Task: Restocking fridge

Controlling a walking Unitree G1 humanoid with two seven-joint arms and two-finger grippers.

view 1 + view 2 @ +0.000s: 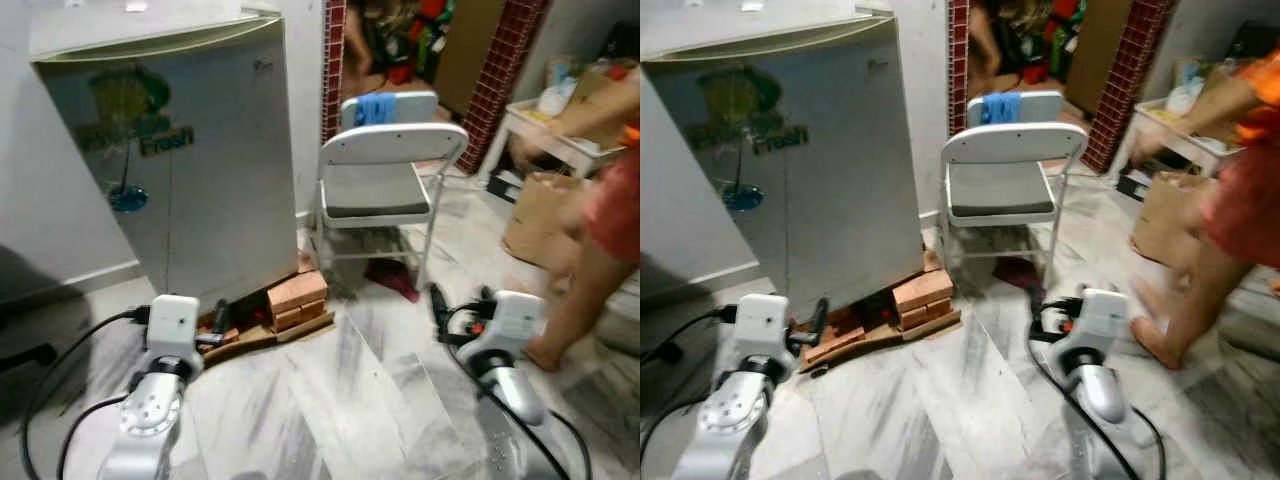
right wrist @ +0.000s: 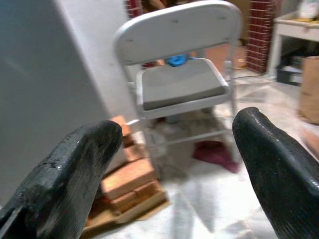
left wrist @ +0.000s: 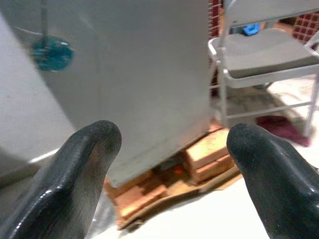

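Both grippers' fingers (image 3: 84,169) (image 2: 75,169) spread, empty, before closed fridge (image 1: 190,150) on bricks (image 1: 296,298).

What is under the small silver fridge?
The fridge stands on red bricks and a flat board at its front corner. What supports its back is hidden.

Lighting: even, moderately bright indoor. Motion blur softens all views, strongest on the person (image 1: 600,220) at the right edge. The fridge (image 1: 200,150) door shows faint sheen. Near fingers (image 3: 84,174) are fairly sharp.
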